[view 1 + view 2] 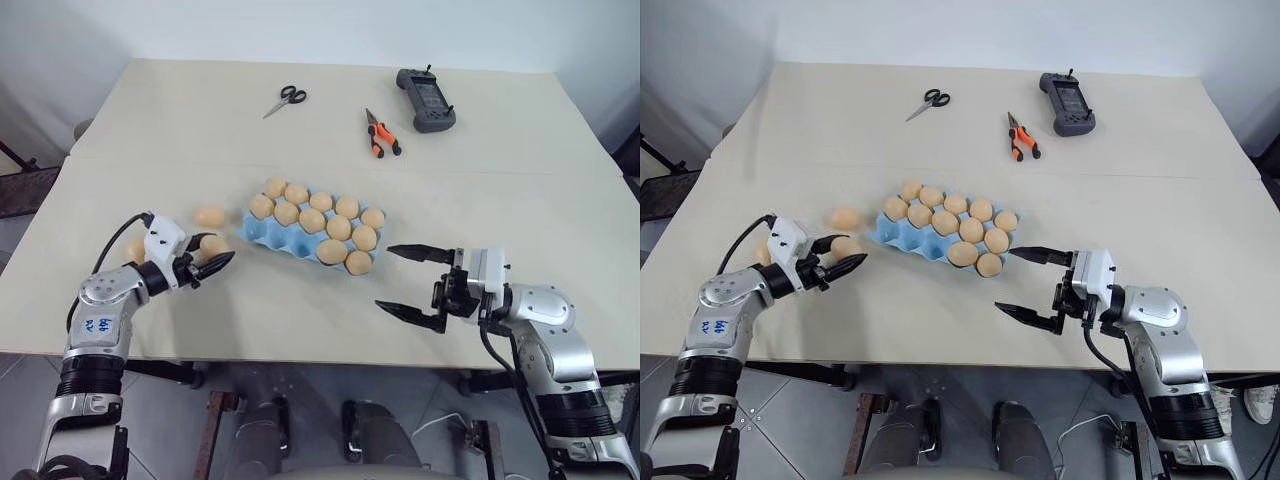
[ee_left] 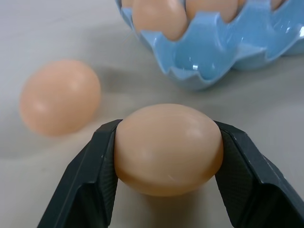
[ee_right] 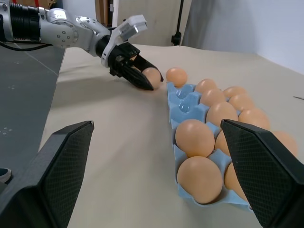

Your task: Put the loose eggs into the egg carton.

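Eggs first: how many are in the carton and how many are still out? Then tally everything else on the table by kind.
Eggs in the carton: 12
Loose eggs on the table: 2
Egg in the left gripper: 1
Carton: 1
Scissors: 1
Pliers: 1
Handheld controller: 1
Total: 19

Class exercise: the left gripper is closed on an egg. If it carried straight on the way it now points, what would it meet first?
Most likely the near left corner of the egg carton. The left gripper, holding its egg, points toward an empty cup at that edge; the loose egg beside it lies off the line. Depth is uncertain.
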`<state>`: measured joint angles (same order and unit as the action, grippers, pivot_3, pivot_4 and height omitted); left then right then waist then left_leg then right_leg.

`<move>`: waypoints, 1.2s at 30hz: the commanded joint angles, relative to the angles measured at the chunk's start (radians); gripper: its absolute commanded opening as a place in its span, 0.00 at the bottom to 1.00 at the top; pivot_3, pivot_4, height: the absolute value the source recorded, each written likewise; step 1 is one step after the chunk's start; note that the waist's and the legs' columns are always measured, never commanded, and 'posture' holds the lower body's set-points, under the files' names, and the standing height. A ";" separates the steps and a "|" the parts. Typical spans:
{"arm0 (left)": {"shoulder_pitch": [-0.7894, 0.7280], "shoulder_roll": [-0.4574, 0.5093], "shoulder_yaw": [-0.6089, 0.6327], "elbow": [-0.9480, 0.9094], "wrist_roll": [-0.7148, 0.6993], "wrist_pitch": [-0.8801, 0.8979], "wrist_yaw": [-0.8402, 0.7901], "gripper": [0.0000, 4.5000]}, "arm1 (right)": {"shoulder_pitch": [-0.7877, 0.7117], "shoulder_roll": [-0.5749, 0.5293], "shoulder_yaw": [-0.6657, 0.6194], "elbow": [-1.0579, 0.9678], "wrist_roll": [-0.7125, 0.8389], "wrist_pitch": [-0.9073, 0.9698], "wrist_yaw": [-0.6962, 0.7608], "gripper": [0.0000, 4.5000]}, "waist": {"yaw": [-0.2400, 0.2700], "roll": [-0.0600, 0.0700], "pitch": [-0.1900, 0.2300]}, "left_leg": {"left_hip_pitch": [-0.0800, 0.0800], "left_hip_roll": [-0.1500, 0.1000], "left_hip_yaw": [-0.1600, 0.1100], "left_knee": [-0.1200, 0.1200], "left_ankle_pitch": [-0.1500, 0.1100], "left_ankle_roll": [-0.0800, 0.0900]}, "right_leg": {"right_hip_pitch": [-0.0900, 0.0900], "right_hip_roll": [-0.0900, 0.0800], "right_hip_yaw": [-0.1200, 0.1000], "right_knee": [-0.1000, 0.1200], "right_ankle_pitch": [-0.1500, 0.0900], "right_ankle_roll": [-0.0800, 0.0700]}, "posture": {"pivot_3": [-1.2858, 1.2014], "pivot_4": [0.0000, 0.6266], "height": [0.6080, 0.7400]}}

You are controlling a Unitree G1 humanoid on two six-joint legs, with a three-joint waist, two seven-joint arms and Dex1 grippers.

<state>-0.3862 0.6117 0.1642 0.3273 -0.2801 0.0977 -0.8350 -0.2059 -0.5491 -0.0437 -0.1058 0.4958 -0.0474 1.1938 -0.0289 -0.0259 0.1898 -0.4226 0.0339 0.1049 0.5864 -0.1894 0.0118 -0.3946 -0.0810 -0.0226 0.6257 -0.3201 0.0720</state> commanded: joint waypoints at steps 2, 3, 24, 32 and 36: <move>-0.021 0.034 0.030 -0.147 -0.088 0.037 -0.078 0.54 | 0.019 -0.017 -0.037 -0.056 0.028 -0.001 -0.015 1.00 | 0.000 0.000 0.000 | 0.000 0.000 0.000 0.000 0.000 0.000 | 0.000 0.000 0.000 0.000 0.000 0.000 | 0.52 0.24 1.00; -0.041 0.030 0.019 -0.169 -0.104 0.059 -0.092 0.54 | 0.022 -0.013 -0.042 -0.060 0.033 -0.002 -0.020 1.00 | 0.000 0.000 0.000 | 0.000 0.000 0.000 0.000 0.000 0.000 | 0.000 0.000 0.000 0.000 0.000 0.000 | 0.52 0.24 1.00; -0.426 -0.214 -0.242 0.285 0.065 -0.045 -0.205 0.54 | 0.080 0.076 -0.013 -0.083 -0.001 -0.078 -0.125 1.00 | 0.003 0.000 0.000 | 0.000 0.001 0.001 0.008 0.001 0.003 | 0.002 0.003 0.000 0.003 0.001 0.002 | 0.52 0.24 1.00; -0.397 -0.188 -0.228 0.201 0.012 0.004 -0.317 0.99 | 0.093 0.105 0.012 -0.034 -0.040 -0.127 -0.121 1.00 | 0.002 0.000 0.000 | 0.000 0.000 0.001 0.008 0.001 0.003 | 0.002 0.003 0.000 0.003 0.001 0.002 | 0.52 0.24 1.00; -0.388 -0.170 -0.185 0.174 0.025 -0.062 -0.265 0.99 | 0.077 0.102 0.014 -0.014 -0.041 -0.132 -0.117 1.00 | 0.002 0.000 0.000 | 0.000 0.001 0.000 0.008 0.001 0.002 | 0.002 0.003 0.000 0.003 0.001 0.002 | 0.52 0.24 1.00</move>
<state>-0.7700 0.4252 -0.0661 0.5467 -0.2454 0.0721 -1.1265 -0.1171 -0.4480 -0.0242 -0.1082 0.4487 -0.1567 1.0762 -0.0271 -0.0260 0.1899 -0.4228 0.0347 0.1052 0.5944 -0.1888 0.0142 -0.3925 -0.0786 -0.0225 0.6292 -0.3188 0.0743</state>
